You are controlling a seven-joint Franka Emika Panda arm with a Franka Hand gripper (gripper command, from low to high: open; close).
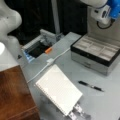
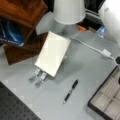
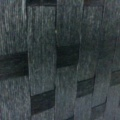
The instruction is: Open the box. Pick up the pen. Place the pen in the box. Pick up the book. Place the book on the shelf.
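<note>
Shelf (image 1: 15, 95) noted at far left of a front view, flat top bare, right edge just beside the book's (image 1: 58, 92) left corner, a thin strip of table (image 1: 72, 67) between. Grey tray (image 1: 37, 48) seen behind, at the table's back edge; white cable (image 1: 47, 65) ran from beside it towards the box.

Book found tilted, propped on a metal stand (image 1: 78, 113), near corner over the stand's feet close to a front view's bottom edge. Not yet on the shelf (image 2: 22, 11). Open table to the right of the book (image 2: 52, 53).

Pen (image 1: 90, 86) lay flat on the table between book and box, touching neither, clear room on all sides in both front views (image 2: 70, 91). Not in the box.

Box (image 1: 96, 53) sat at right, lid (image 1: 110, 32) raised upright behind, beige compartments exposed, none holding anything in either front view (image 2: 107, 100).

Gripper (image 1: 105, 15) logged at top right, up by the raised lid, well apart from pen and book. Claw state: cannot tell. Wrist view filled with grey woven surface only.

Count: one shelf, two books, one pen, one box, one tray, one stand, one cable.
</note>
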